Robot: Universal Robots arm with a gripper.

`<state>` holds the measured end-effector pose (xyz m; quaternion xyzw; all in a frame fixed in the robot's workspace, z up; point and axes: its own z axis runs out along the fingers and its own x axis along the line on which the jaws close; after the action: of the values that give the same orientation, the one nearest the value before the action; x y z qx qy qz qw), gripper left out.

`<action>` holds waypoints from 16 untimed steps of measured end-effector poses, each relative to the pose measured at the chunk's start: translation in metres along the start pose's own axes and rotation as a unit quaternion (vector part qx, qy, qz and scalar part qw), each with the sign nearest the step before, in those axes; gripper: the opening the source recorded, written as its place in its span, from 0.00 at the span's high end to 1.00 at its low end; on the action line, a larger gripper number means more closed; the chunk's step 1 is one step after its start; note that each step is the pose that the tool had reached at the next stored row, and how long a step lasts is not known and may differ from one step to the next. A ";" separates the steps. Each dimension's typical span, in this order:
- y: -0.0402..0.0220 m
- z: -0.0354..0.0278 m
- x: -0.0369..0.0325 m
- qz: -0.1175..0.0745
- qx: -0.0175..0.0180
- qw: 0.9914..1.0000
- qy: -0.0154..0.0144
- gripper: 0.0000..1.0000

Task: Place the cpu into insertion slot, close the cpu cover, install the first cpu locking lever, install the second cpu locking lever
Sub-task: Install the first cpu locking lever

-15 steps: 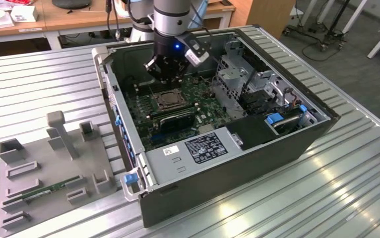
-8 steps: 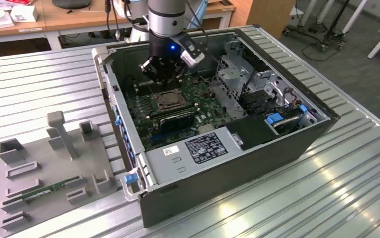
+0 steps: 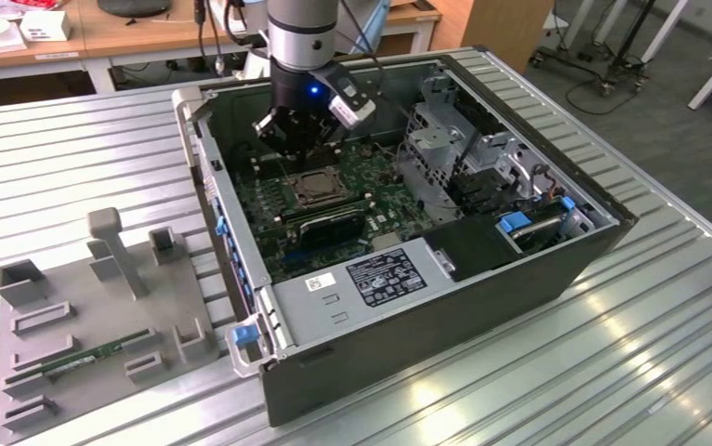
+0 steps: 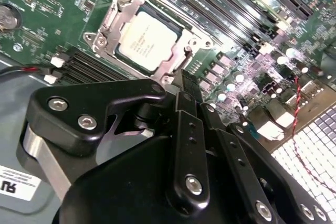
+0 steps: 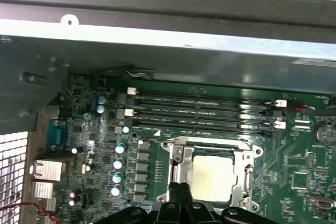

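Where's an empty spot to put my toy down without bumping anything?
The ribbed table is bare on the exterior view's right of the computer case and nearer the camera. There's another bare strip beyond the grey holder block, toward the desks. Inside the case it's crowded: the claw hangs right by the cpu, everything packed close.

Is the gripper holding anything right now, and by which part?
Nothing is visibly held: the fingers are shut together, empty, at the cover edge; the cpu lies seated under it.
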<state>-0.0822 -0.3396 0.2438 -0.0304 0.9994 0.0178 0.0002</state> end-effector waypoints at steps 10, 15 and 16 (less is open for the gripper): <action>0.0009 0.0006 0.0153 0.000 0.000 1.000 0.000 0.89; 0.0014 0.0010 0.0238 0.000 0.000 1.000 0.000 0.89; 0.0015 0.0011 0.0255 0.000 0.000 1.000 0.000 0.89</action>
<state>-0.1078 -0.3397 0.2427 -0.0304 0.9994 0.0178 0.0002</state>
